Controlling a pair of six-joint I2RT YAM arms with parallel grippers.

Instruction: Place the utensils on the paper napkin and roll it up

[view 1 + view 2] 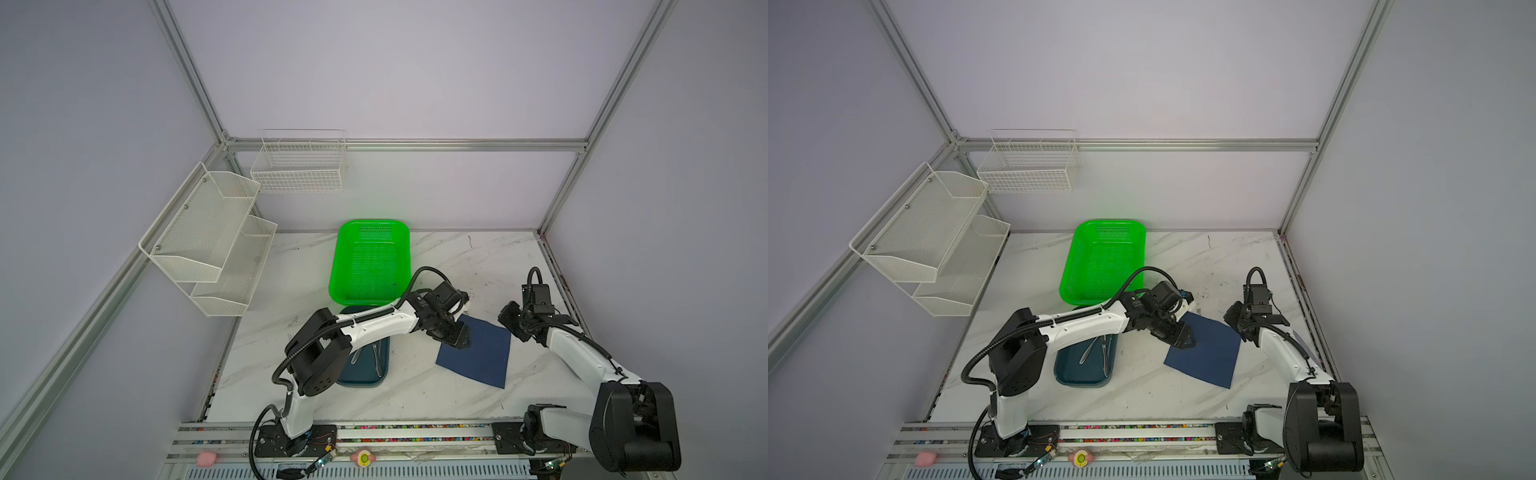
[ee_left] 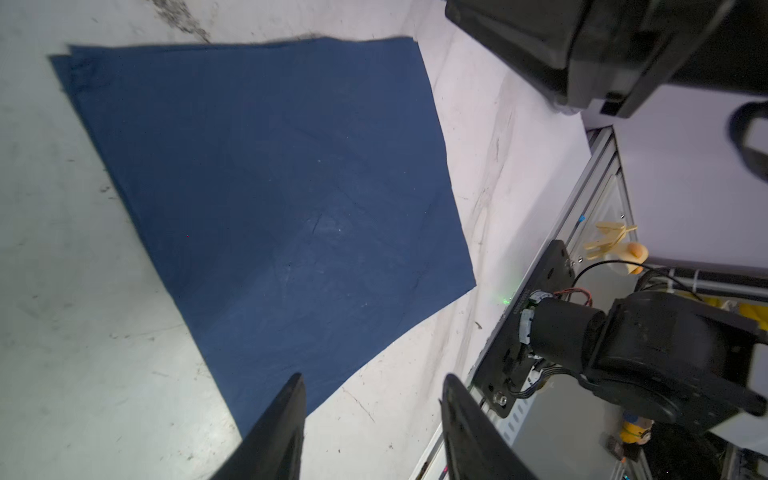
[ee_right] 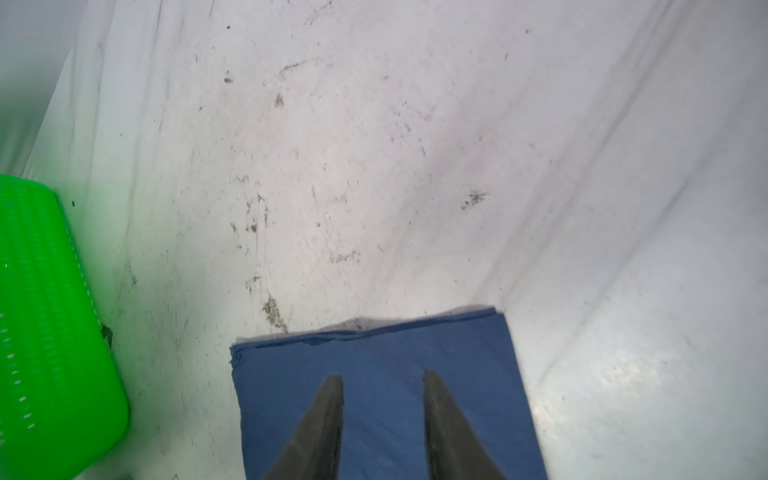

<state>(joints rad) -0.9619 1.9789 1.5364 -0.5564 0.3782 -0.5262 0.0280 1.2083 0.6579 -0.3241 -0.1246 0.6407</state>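
Left fingers point(image 2: 282, 424) and right fingers point(image 3: 324, 415) parted, empty. Napkin point(image 1: 478, 355), right of centre: likely thin, limp; you pinch an edge. Utensils point(image 1: 1104, 357): likely stiff, slick; grip mid-handle.

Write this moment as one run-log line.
paper napkin: flat, bare | utensils: in teal tray | left gripper: open, over napkin edge | right gripper: open, over napkin edge

I count one paper napkin point(image 1: 478, 353), one teal tray point(image 1: 1075, 376), one green basket point(image 1: 372, 262), one white mesh shelf point(image 1: 208, 237) and one white wire basket point(image 1: 299, 166). Of the utensils point(image 1: 1104, 357), at least two show; my left arm point(image 1: 1084, 328) covers part of the tray.
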